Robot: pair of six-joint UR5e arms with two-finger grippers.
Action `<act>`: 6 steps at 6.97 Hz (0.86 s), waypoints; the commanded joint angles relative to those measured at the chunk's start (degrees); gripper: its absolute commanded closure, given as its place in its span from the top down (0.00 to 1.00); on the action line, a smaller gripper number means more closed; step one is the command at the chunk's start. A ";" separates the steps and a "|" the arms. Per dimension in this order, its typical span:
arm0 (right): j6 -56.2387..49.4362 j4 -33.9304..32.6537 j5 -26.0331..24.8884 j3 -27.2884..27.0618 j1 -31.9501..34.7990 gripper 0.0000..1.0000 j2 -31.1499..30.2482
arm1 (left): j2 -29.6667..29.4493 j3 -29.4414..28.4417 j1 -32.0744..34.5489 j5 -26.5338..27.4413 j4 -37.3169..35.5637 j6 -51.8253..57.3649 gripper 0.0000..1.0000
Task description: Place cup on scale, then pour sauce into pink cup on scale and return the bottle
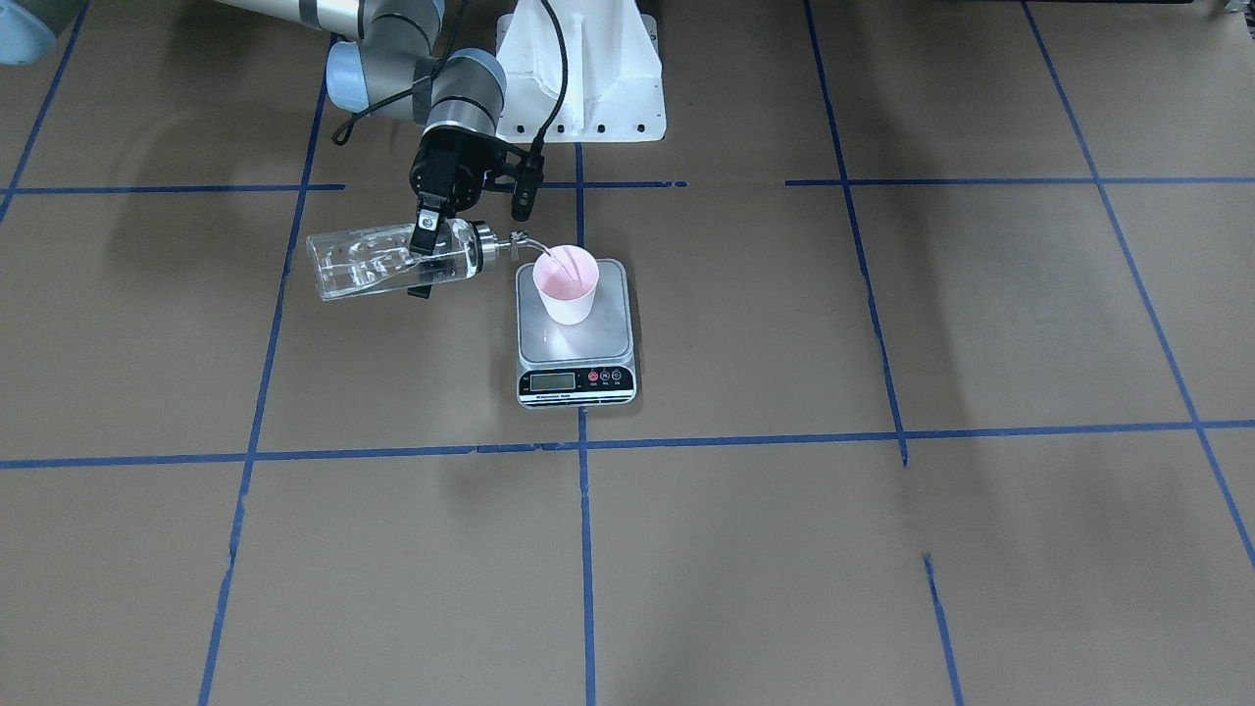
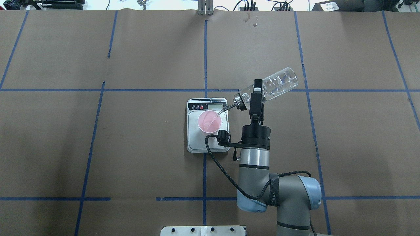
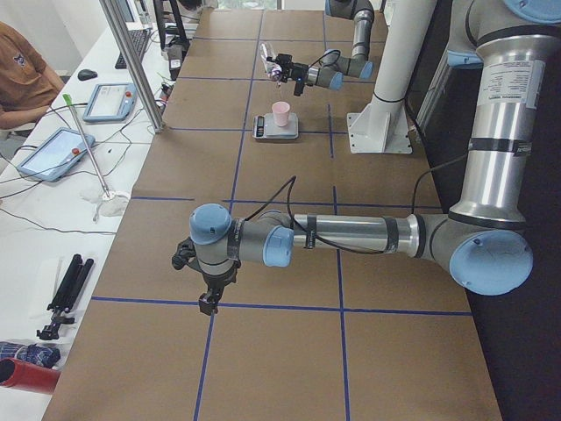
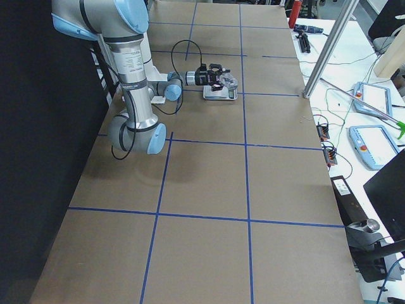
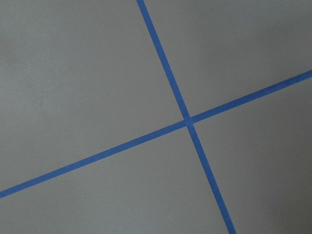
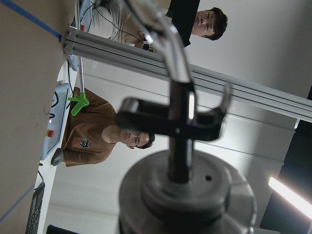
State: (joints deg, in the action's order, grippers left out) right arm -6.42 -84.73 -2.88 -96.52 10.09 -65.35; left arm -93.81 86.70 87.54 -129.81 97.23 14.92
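The right end effector is clamped on the bottle, one finger on each side of the glass near the neck. The bottle hangs in the air just beside the scale. Its long axis lies almost level, its base points away from the scale, and its spout reaches over the rim of the cup. The cup stands upright on the steel platform, behind the display panel.

The front view shows the clear sauce along the lower side of the glass, and a thin clear line from the spout into the cup's pink inside. The overhead view shows mostly bright spots on the glass. The right wrist view shows the metal cap and the bent spout very close, with a person in a brown shirt behind them.

The left end effector hangs well above the bench, well apart from the scale. I cannot tell whether its fingers are apart or together. Its wrist view shows only crossed blue tape.
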 commanded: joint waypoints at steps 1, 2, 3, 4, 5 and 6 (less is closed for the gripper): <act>0.71 6.44 3.29 0.27 -0.07 0.00 0.22 | -0.15 0.14 0.00 0.00 -0.02 -0.07 1.00; 0.71 9.29 3.93 1.58 -0.07 0.00 0.22 | -0.15 0.22 0.00 0.00 -0.02 -0.07 1.00; 2.10 12.01 5.24 1.77 -0.07 0.00 0.31 | -0.15 0.22 0.00 0.00 -0.02 -0.07 1.00; 2.98 15.61 7.60 1.86 -0.07 0.00 0.22 | -0.15 0.22 0.00 0.00 -0.02 -0.07 1.00; 4.04 17.12 9.02 1.86 -0.07 0.00 0.31 | -0.15 0.22 0.00 0.08 -0.02 -0.16 1.00; 7.35 19.92 10.86 1.86 0.01 0.00 0.40 | -0.24 0.22 0.00 0.08 -0.02 -0.33 1.00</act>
State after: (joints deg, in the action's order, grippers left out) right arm -2.11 -68.02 5.76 -94.70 10.03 -65.04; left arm -93.98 86.92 87.54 -129.76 97.21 14.75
